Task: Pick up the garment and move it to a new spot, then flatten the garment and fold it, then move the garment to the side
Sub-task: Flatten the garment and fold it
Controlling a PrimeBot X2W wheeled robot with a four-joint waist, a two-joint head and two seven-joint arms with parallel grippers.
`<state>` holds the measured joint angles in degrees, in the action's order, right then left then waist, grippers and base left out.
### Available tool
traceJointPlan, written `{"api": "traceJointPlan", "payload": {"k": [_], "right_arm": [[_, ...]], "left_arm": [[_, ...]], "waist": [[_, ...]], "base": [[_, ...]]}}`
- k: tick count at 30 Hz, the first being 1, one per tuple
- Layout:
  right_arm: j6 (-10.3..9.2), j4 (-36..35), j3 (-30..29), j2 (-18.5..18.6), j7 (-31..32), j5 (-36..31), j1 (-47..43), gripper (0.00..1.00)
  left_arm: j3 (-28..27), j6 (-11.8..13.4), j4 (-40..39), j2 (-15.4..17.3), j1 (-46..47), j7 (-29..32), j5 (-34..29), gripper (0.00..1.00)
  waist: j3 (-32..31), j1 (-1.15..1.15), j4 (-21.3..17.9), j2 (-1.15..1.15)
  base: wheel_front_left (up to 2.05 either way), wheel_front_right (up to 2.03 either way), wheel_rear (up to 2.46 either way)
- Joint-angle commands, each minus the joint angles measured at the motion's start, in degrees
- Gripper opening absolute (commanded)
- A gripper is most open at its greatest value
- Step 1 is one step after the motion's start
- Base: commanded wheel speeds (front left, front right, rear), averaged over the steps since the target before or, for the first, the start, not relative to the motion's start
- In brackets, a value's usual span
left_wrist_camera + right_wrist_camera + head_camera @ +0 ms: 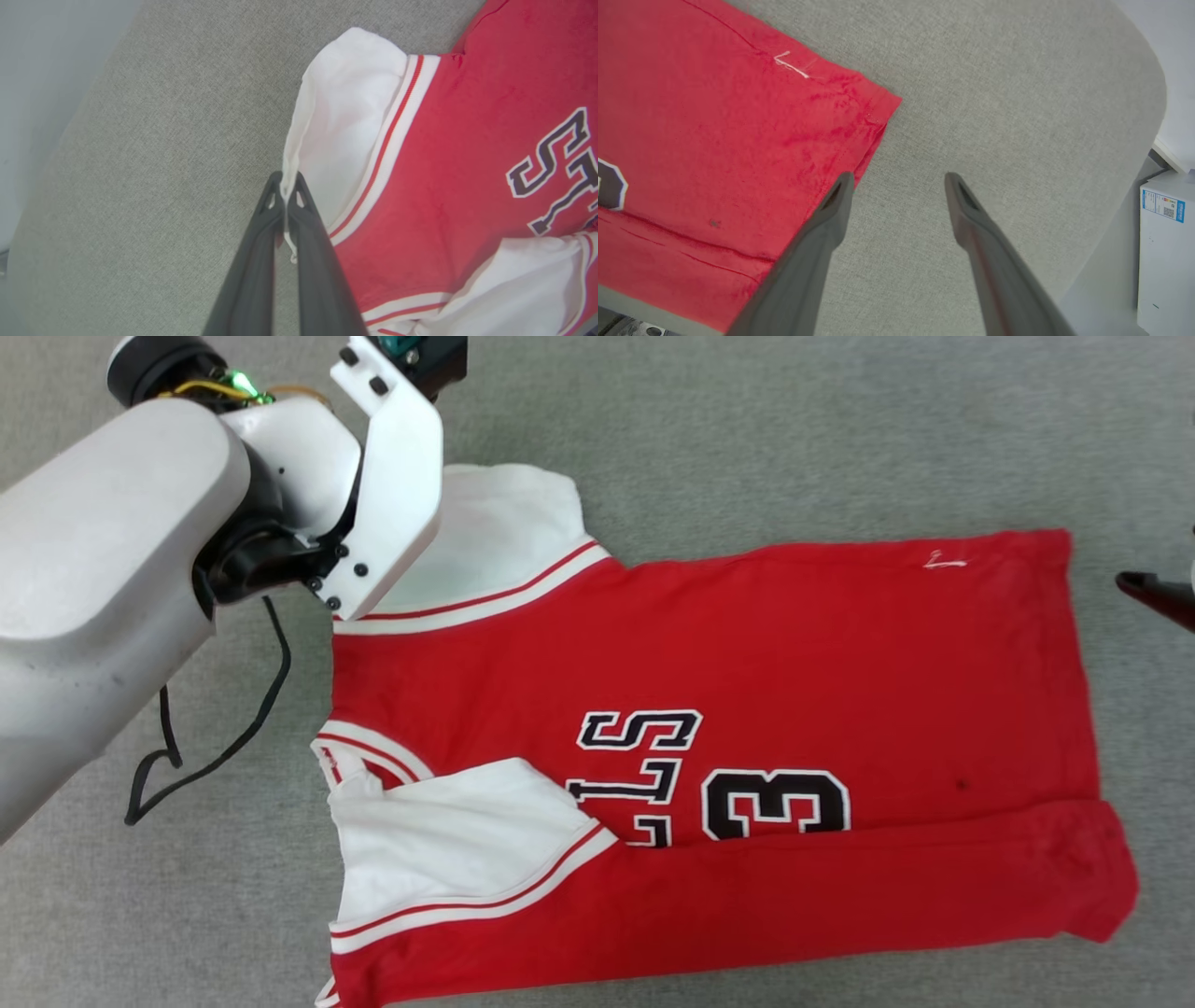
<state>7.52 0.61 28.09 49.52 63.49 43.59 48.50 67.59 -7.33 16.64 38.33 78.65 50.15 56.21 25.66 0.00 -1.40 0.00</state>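
**Left gripper [285,185] clamps the edge of a white sleeve [345,126] on the red jersey [747,644]**

Its jaws are pressed together on the sleeve's hem, at the jersey's 11 o'clock in the head view. The jersey lies spread on the grey fabric surface [840,429], neck toward 9 o'clock and hem toward 3 o'clock. Its 6 o'clock side is folded up over part of the black lettering and the number "3" [775,803]. At 3 o'clock, the right gripper [899,179] hangs with fingers spread wide, grasping nothing, just beside the hem corner.
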Motion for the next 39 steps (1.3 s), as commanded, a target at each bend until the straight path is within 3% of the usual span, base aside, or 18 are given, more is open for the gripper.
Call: {"api": "traceJointPlan", "payload": {"k": [1, 10, 20, 21, 22, 31, 39], "right_arm": [[-0.07, 1.29, 0.65, -0.57, 1.12, -0.03, 1.74, 1.00], [-0.06, 9.46, 4.23, -3.69, 3.63, -1.26, 5.47, 1.00], [-0.05, 12.38, 9.11, -5.01, 0.57, 1.89, 2.38, 1.00], [-0.05, 12.33, 9.40, -5.08, -0.16, 2.25, 2.38, 0.29], [-0.05, 12.37, 9.57, -5.11, -0.81, 2.55, 2.42, 0.00], [-0.06, 12.83, 8.42, -4.42, -9.15, 4.05, 4.10, 0.00], [-0.05, 10.40, 8.06, -1.99, -17.24, 6.90, -1.01, 0.00]], "left_arm": [[-0.13, 0.00, -0.18, -0.36, 0.66, -0.50, 0.04, 0.00], [1.06, -0.04, -1.05, -0.97, 2.60, -2.53, -0.04, 0.00], [3.10, -0.03, -2.25, -0.97, 3.74, -4.50, 0.55, 0.00], [3.26, -0.03, -2.13, -0.83, 3.81, -4.71, 0.64, 0.00], [3.42, -0.03, -1.97, -0.67, 3.83, -5.00, 0.80, 0.00], [4.41, -0.03, -0.02, 0.34, 0.87, -8.48, 2.11, 0.00], [4.70, -0.03, -1.25, 2.51, -4.33, -13.92, 4.26, 0.00]], "waist": [[1.48, 0.00, 1.23, 0.00], [5.50, 0.00, 3.59, 0.00], [7.50, 0.00, 3.79, 0.00], [7.56, 0.00, 3.64, 0.00], [7.55, 0.00, 3.48, 0.00], [2.61, 0.00, 2.80, 0.00], [-5.43, 0.00, 2.94, 0.00]], "base": [[0.00, 0.00, 0.00], [0.00, 0.00, 0.00], [0.00, 0.00, 0.00], [0.00, 0.00, 0.00], [0.00, 0.00, 0.00], [0.00, 0.00, 0.00], [0.00, 0.00, 0.00]]}}
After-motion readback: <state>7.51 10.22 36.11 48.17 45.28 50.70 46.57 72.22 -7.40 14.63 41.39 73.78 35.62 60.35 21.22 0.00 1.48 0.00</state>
